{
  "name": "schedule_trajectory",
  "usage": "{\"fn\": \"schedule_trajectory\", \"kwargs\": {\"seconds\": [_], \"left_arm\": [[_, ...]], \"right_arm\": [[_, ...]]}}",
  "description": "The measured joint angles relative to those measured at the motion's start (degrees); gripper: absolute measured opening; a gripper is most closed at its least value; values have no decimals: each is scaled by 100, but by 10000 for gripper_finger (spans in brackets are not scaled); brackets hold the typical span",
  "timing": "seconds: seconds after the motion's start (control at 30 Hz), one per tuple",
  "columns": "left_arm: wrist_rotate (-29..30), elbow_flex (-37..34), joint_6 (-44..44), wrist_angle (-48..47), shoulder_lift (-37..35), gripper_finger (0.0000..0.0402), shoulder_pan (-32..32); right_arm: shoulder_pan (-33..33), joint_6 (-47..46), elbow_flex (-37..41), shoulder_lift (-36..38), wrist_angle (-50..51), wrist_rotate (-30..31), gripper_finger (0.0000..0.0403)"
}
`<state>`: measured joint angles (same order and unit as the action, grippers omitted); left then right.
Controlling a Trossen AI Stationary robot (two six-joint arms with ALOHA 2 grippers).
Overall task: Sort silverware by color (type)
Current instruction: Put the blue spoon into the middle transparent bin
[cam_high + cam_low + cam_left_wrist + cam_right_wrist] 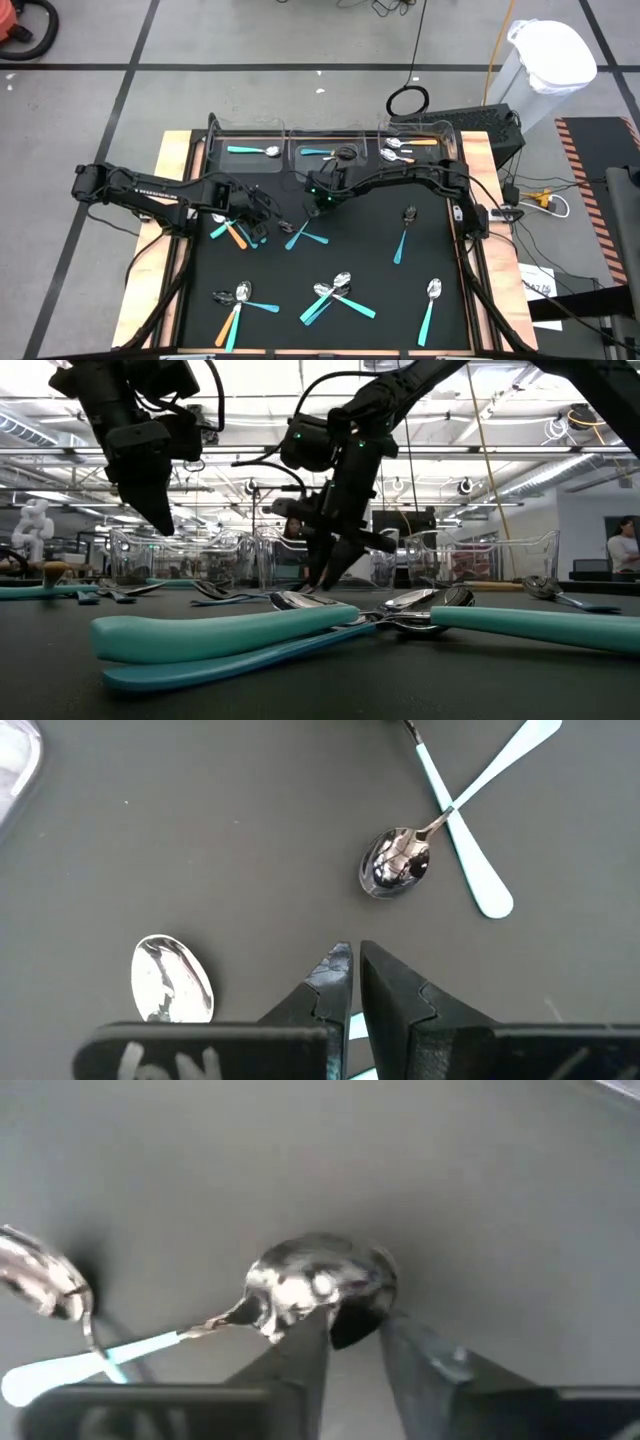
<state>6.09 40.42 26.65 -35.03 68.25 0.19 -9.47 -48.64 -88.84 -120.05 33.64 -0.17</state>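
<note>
Sorting is barely underway: a few pieces are lying in the clear bins (330, 135), while most of the silverware (340, 292) is sitting scattered across the black mat (370, 270).

I'm lowering the right gripper (314, 205) onto a spoon (320, 1285) near the mat's middle; its fingers are standing narrowly apart around the bowl, not yet clamping. I'm holding the left gripper (352, 982) over the left-hand cluster, fingers nearly together and carrying nothing I can see.

Robotics lab, ceiling trusses (520, 455), humanoid robot (35, 525)
</note>
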Motion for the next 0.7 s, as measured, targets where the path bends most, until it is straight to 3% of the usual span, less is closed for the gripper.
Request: {"fn": "schedule_trajectory", "kwargs": {"seconds": [0.1,0.3,0.53,0.7], "left_arm": [[4,0,4,-4,0,27,0],[15,0,155,-7,0,27,0],[324,0,289,16,0,27,7],[622,0,281,46,0,27,22]], "right_arm": [[0,120,0,39,-98,-50,18],[-5,283,-2,395,-149,-256,4],[-98,632,-2,1331,-486,641,2],[-379,752,-7,1864,-1117,1799,1]]}}
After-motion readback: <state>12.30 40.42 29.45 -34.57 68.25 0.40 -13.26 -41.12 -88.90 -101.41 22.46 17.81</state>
